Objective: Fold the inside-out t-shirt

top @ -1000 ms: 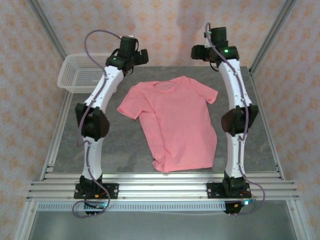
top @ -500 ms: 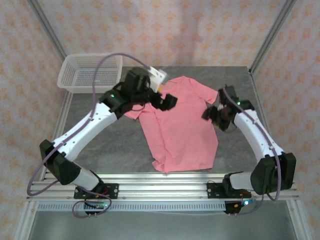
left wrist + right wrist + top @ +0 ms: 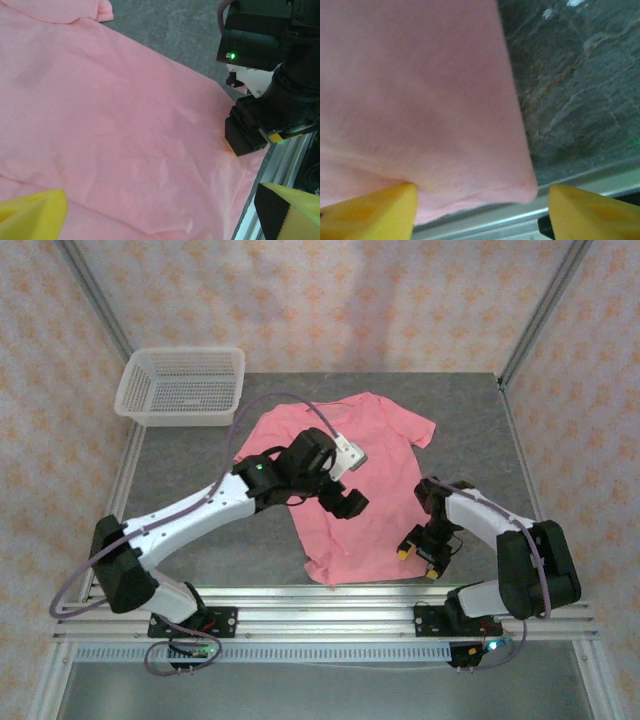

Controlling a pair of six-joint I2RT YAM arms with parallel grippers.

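Grey desk (image 3: 480, 440) is noted bearing the inside-out t-shirt (image 3: 370, 470) flat, left gripper (image 3: 343, 503) wide open and empty above it, right gripper (image 3: 416, 562) half-open astride the near hem corner (image 3: 520, 187), already closing.

Around me, walls (image 3: 400, 300) papered pale with a repeating orange flower motif. My table (image 3: 480, 430) is grey, stone-veined, matte. Slanted aluminium posts (image 3: 541, 315) frame the far corners; ribbed aluminium rails (image 3: 320, 612) run along the near edge. Light soft and even.
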